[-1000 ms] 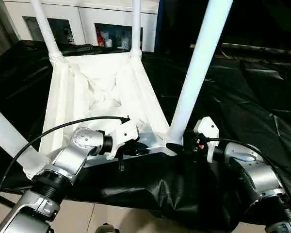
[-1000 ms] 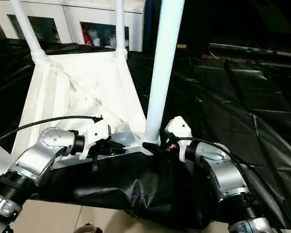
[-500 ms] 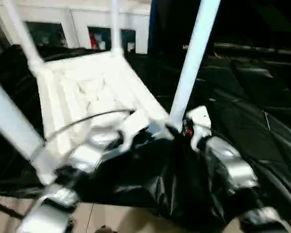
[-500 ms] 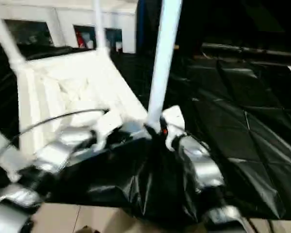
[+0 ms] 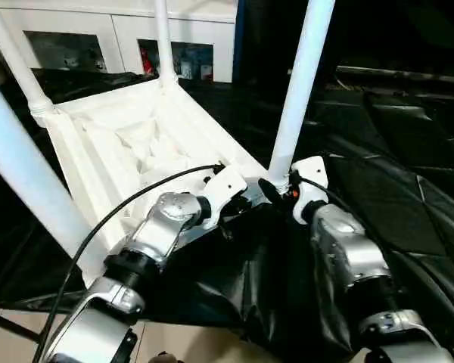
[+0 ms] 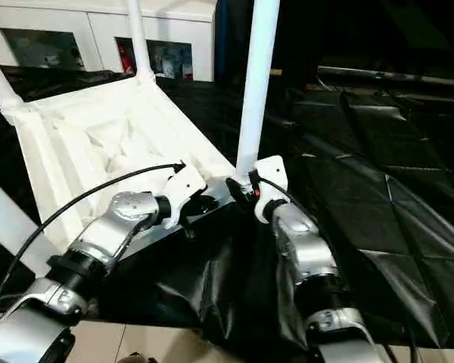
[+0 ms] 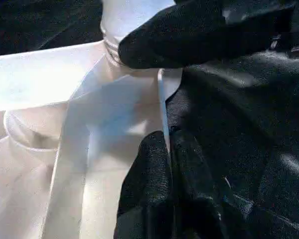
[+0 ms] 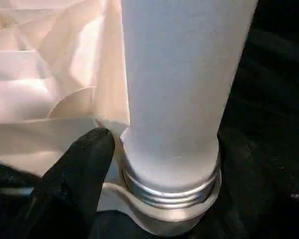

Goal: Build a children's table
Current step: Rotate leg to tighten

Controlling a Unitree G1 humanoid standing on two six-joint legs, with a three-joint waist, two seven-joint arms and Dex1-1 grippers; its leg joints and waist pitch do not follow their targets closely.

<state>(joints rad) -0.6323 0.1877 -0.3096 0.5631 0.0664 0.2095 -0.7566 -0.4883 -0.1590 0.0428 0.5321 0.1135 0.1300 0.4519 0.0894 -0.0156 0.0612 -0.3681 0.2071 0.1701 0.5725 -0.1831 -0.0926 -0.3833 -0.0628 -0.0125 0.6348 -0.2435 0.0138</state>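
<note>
Clenched the left hand (image 7: 165,144) on the tabletop rim (image 7: 162,99); straddled the leg base (image 8: 174,164) with the right hand (image 5: 276,189), fingers spread. Risked tipping the tabletop if pulled unevenly.

Black plastic sheeting (image 5: 408,174) over the work surface, white cabinet (image 5: 129,34) behind, possibly glass-fronted

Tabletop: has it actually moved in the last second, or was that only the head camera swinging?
The tabletop turned on the black sheet: its near right corner swung away from the robot, and both arms reached forward with it. The cabinet behind barely shifted, so it is not just camera motion. Unchanged: left gripper pinching the near rim, right gripper at the near right leg's base.
</note>
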